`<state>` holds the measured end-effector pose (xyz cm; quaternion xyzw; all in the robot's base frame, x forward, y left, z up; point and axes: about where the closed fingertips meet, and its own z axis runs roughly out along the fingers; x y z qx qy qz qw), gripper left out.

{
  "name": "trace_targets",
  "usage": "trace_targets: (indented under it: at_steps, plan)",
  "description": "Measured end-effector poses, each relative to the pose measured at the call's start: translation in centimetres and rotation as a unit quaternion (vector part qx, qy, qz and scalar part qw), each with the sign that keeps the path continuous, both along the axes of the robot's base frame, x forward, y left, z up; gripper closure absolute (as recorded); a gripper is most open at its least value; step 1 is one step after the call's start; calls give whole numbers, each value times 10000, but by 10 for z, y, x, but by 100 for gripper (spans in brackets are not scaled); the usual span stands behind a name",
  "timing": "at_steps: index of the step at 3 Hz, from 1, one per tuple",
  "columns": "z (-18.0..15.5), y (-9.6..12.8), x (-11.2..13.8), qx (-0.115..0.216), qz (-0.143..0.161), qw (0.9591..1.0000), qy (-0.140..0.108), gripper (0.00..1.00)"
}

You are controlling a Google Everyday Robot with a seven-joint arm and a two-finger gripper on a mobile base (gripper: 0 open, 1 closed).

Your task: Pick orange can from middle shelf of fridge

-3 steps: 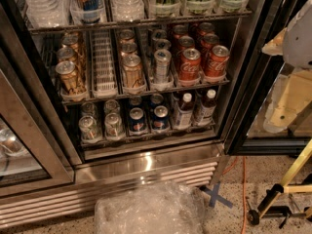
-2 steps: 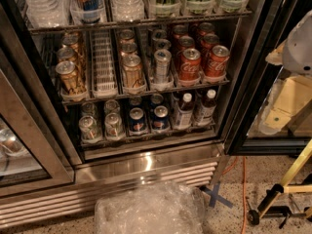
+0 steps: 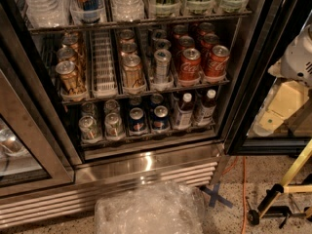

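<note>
**Two lanes of orange cans, gripper off to the right**

Two lanes on the middle shelf (image 3: 146, 93) of the fridge (image 3: 36, 130) hold coppery cans. The orange can (image 3: 71, 77) stands upright at the front of the far-left lane, with more of its kind lined up behind it. A white ribbed divider tray (image 3: 103, 62) lies just to its right, and past that a second orange-brown can (image 3: 132, 71) heads the next lane. Further right stand a slimmer silver can (image 3: 162, 65) and then two red Coca-Cola cans (image 3: 190, 65) at the front of their rows.

The rack below carries silver-topped cans (image 3: 89, 127), blue cans (image 3: 138, 120) and dark bottles (image 3: 183, 109). The rack above holds clear plastic bottles (image 3: 44, 4).

The gripper (image 3: 298, 62) shows as a white shape at the right edge, outside the cabinet and well apart from every can. Whether it is released or clenched, I cannot tell.

A stainless grille (image 3: 97, 199) runs along the base. On the speckled floor lie crumpled clear plastic (image 3: 146, 211) and a blue tape cross (image 3: 215, 195).
</note>
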<state>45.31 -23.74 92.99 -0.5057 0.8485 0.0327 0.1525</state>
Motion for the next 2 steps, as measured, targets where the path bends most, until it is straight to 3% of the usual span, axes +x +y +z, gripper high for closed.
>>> trace_targets:
  at_steps: [1, 2]
  plan:
    - [0, 0, 0, -1, 1, 10000, 1, 0]
    - [-28, 17, -9, -148, 192, 9995, 203, 0]
